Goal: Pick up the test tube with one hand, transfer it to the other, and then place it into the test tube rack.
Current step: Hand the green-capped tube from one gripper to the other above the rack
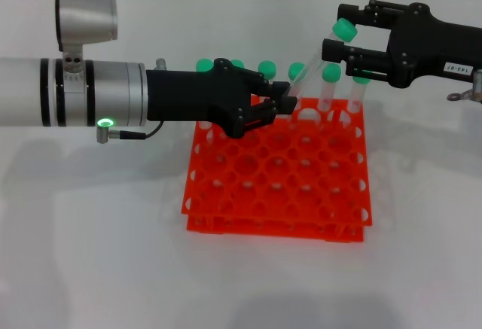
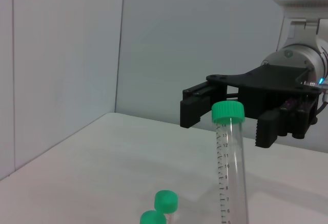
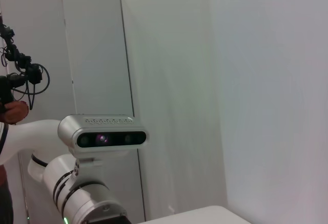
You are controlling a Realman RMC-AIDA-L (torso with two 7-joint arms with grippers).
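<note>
My left gripper (image 1: 282, 107), black and unlabelled on the silver arm with the green light, is shut on the lower end of the test tube (image 1: 313, 68). It holds the tube tilted above the back row of the orange test tube rack (image 1: 279, 187). The tube's green cap (image 1: 345, 29) lies between the spread fingers of my right gripper (image 1: 336, 29), which carries a white label and is open. In the left wrist view the test tube (image 2: 231, 167) stands upright in front of the open right gripper (image 2: 231, 120). I cannot tell whether the right fingers touch the cap.
Several other green-capped tubes (image 1: 266, 67) stand in the rack's back row, and two of their caps (image 2: 166, 201) show in the left wrist view. The rack sits on a white table (image 1: 90, 254). The right wrist view shows the left arm's wrist camera (image 3: 105, 138) and walls.
</note>
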